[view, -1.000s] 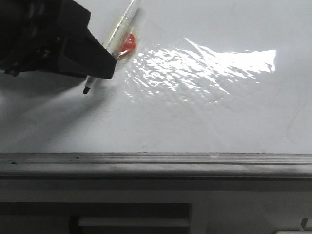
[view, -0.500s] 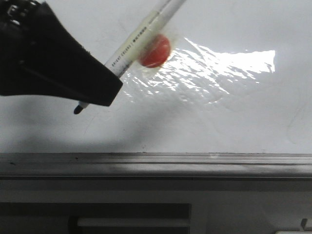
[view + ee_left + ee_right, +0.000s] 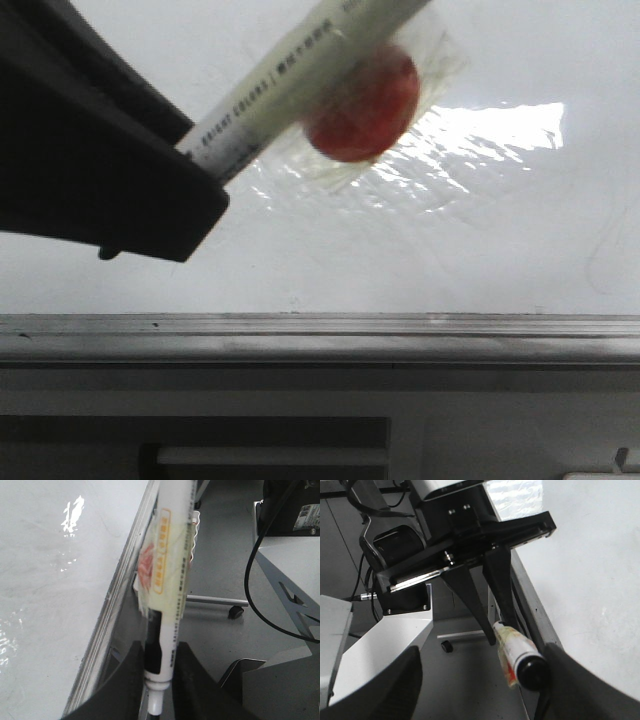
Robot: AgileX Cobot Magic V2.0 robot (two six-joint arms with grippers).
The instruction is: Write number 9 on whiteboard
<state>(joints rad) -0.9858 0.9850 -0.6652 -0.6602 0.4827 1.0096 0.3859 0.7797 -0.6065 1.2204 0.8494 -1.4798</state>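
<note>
The whiteboard (image 3: pixel 430 250) is glossy white with a wrinkled glare patch, and I see no number 9 on it. My left gripper (image 3: pixel 200 195) looms large and dark at the left, shut on a white marker (image 3: pixel 290 85) that carries a taped red sticker (image 3: pixel 365 100). The marker's tip is almost hidden behind the fingers. In the left wrist view the marker (image 3: pixel 172 580) runs between the two fingers of the left gripper (image 3: pixel 160 650), beside the board's edge (image 3: pixel 125 590). My right gripper (image 3: pixel 480 677) stands open, and the marker's black end cap (image 3: pixel 532 668) lies close to one finger.
A grey metal rail (image 3: pixel 320 335) borders the board's near edge, with a drawer handle (image 3: pixel 270 455) below. Beside the board lie grey floor, a caster on a bar (image 3: pixel 235 612), a black cable (image 3: pixel 248 590) and the left arm's grey mount (image 3: pixel 385 645).
The left gripper and marker have come much nearer the front camera, off the board. The tip, visible before, is now nearly hidden behind the fingers.
</note>
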